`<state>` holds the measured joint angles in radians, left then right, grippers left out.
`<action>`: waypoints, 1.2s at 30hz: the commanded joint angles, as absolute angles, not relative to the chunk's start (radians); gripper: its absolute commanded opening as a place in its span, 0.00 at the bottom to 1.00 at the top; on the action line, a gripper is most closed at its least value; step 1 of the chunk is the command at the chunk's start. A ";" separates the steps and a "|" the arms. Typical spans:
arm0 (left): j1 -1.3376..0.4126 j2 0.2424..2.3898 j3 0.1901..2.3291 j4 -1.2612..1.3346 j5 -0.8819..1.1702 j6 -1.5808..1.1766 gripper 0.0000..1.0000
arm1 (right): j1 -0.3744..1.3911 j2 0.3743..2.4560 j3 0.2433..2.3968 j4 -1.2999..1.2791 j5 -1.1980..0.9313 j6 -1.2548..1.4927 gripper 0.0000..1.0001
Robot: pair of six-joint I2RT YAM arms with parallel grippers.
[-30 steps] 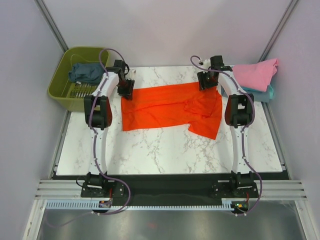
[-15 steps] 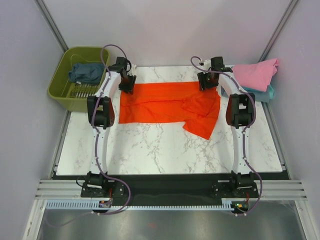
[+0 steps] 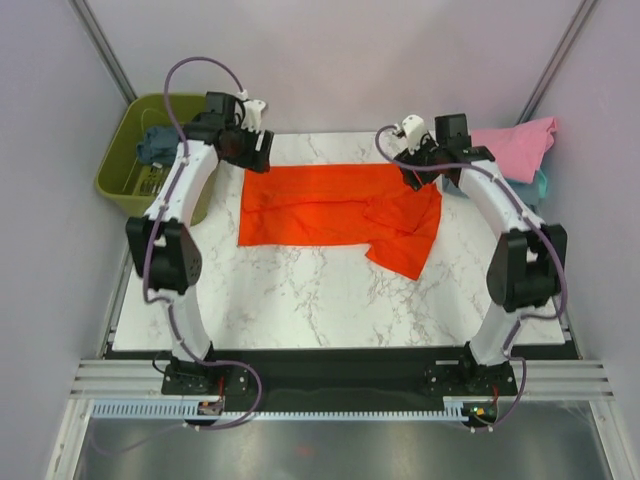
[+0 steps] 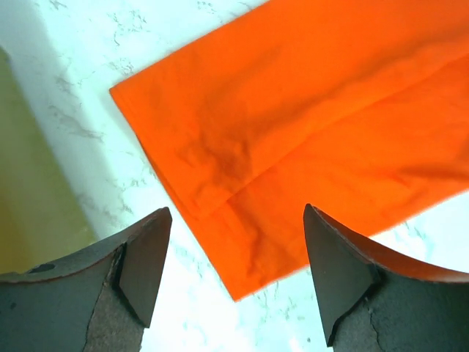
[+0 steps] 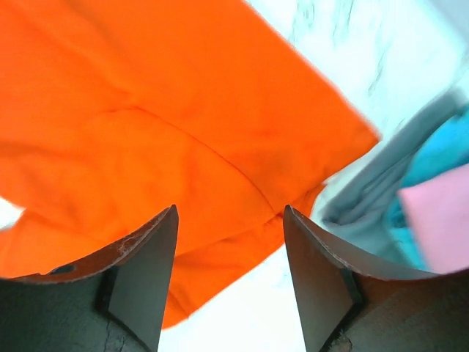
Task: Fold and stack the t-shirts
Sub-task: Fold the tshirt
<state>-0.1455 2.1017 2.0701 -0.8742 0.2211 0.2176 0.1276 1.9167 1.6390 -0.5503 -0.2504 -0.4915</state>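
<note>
The bright orange-red t-shirt point(image 3: 335, 208) lies flat on the marble table point(image 3: 300, 290), folded lengthwise, one sleeve pointing toward the front right. My left gripper point(image 3: 252, 148) hovers open above the shirt's far left corner point(image 4: 308, 132), nothing between its fingers point(image 4: 146, 257). My right gripper point(image 3: 416, 172) hangs open over the far right corner point(image 5: 146, 132), also empty. A pink t-shirt point(image 3: 512, 148) rests on a light teal one point(image 3: 540, 186) at the back right. A dark slate-blue t-shirt point(image 3: 155, 142) lies in the basket.
The olive-green plastic basket point(image 3: 122, 185) stands on the table's back left corner, close to the left arm. The pink shirt point(image 5: 440, 220) and teal shirt point(image 5: 448, 150) lie just right of the right gripper. Grey walls close in on both sides.
The left gripper carried the shirt's edge toward the back, then both lifted off it. The left gripper opened wide and let go of the corner; the right opened slightly more.
</note>
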 commanded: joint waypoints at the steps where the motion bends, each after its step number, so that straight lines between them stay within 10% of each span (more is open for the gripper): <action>1: -0.160 1.894 1.826 -0.734 0.236 0.290 0.81 | 0.192 1.740 1.513 -0.515 -0.319 -0.693 0.68; 13: -0.160 1.763 1.494 -0.657 0.294 0.314 0.99 | 0.403 1.416 0.928 -0.603 -0.264 -1.100 0.61; 36: -0.124 1.813 1.533 -0.670 0.276 0.087 0.96 | 0.420 1.548 0.894 -0.681 -0.187 -1.115 0.56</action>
